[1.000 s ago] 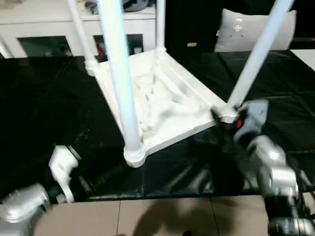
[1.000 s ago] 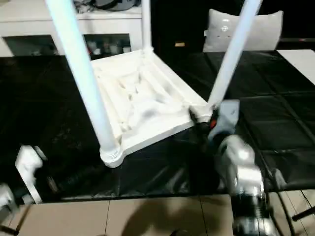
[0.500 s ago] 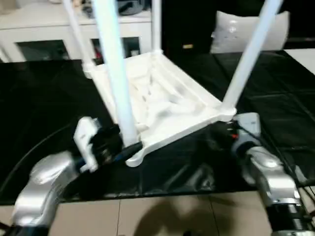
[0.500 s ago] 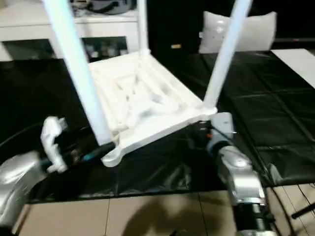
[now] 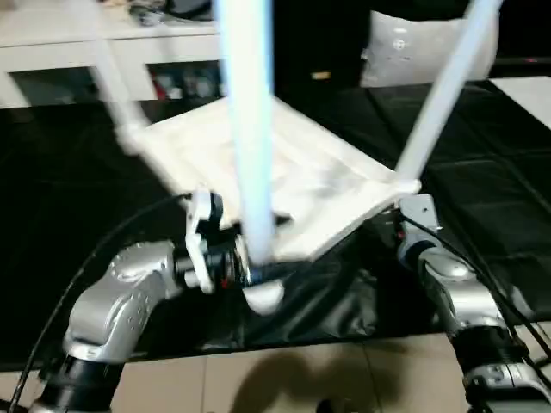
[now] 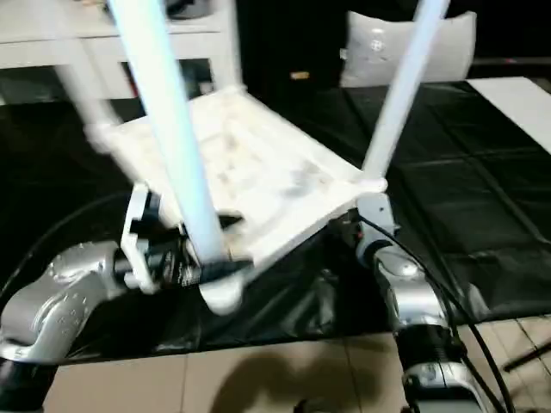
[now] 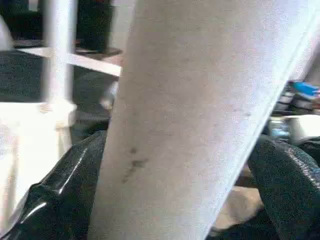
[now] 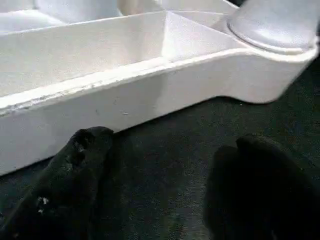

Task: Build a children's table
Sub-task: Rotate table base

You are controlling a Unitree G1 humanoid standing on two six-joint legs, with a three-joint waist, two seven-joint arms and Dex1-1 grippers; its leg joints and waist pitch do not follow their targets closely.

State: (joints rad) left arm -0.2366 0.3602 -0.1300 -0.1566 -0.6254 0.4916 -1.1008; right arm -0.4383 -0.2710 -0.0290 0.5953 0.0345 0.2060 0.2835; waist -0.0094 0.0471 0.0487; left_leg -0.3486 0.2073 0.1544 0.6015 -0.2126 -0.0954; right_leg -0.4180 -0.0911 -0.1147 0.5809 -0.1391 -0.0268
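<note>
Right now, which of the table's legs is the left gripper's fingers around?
The near-left leg, the big one closest to the camera: the left gripper straddles it just above its corner socket. The other legs stand free.

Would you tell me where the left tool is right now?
The left tool sits at the near left corner of the upturned table top, its fingers either side of that corner's leg.

The white plastic children's table (image 5: 293, 185) looks smooth and matt; the black sheet (image 5: 482, 163) under it is glossy and wrinkled.
</note>
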